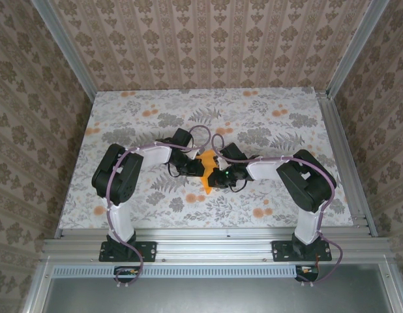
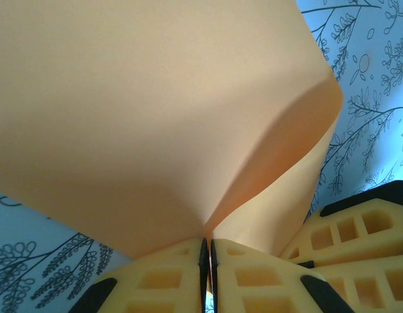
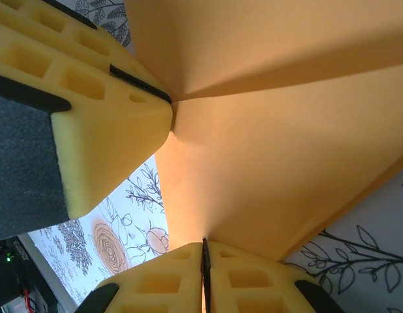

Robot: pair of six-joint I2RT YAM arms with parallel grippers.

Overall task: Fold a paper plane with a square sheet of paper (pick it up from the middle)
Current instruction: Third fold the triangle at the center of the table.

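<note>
The square sheet of paper [image 1: 205,171] [image 2: 156,117] [image 3: 273,150], bent and creased, sits between both arms over the middle of the table [image 1: 136,117] (flower-patterned). The left gripper [image 2: 207,244] has its edge between its slightly open jaws. The right gripper [image 3: 205,244], just beside it, clamps the paper.

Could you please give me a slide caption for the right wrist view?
Right tool pinches the bent orange sheet as left tool opens.

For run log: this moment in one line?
left hand: opening on bright orange paper sheet | right hand: shut on it | sheet: bowed
</note>
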